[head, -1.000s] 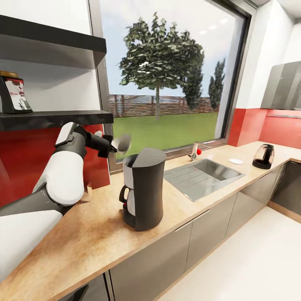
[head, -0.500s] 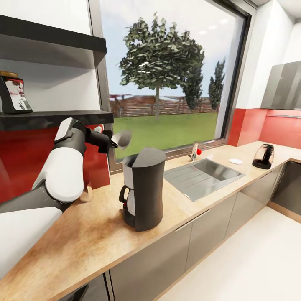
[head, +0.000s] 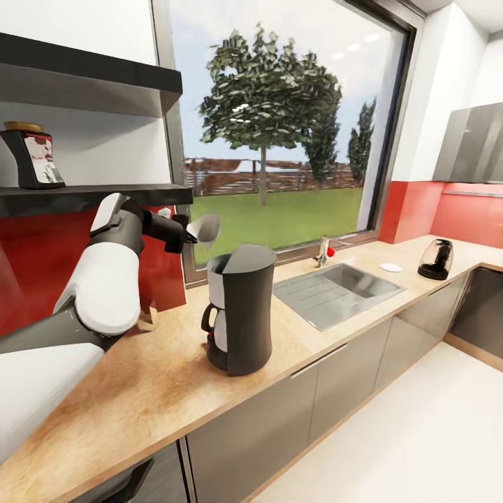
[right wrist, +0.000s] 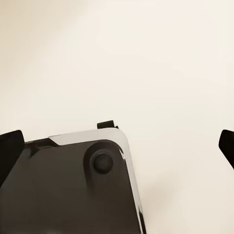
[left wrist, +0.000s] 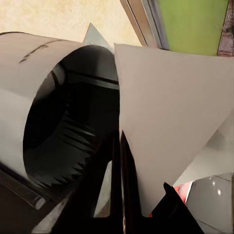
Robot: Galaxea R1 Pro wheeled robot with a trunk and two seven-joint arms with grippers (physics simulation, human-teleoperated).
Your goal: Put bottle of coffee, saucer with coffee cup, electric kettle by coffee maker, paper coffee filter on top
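Observation:
The black coffee maker (head: 241,318) stands on the wooden countertop (head: 154,391) with its lid tipped up; its open top (left wrist: 68,131) shows in the left wrist view. Just above and behind it, my left gripper (head: 187,235) is shut on a pale paper coffee filter (head: 206,229), a cone (left wrist: 165,126) pinched at its edge by the dark fingers (left wrist: 118,190). The bottle of coffee (head: 35,159) sits on the dark wall shelf at the left. Far right on the counter are the electric kettle (head: 436,260) and a white saucer (head: 391,267). My right gripper (right wrist: 117,146) is open over pale floor.
A steel sink (head: 335,290) with a faucet (head: 325,251) lies between the coffee maker and the kettle. A large window runs behind the counter. A red backsplash (head: 35,272) and shelves (head: 91,199) are close to my left arm. A dark part of the robot (right wrist: 63,190) is below the right gripper.
The left gripper has lifted the filter slightly, staying above the coffee maker's rear. The head view has shifted a little, so the counter things sit slightly displaced.

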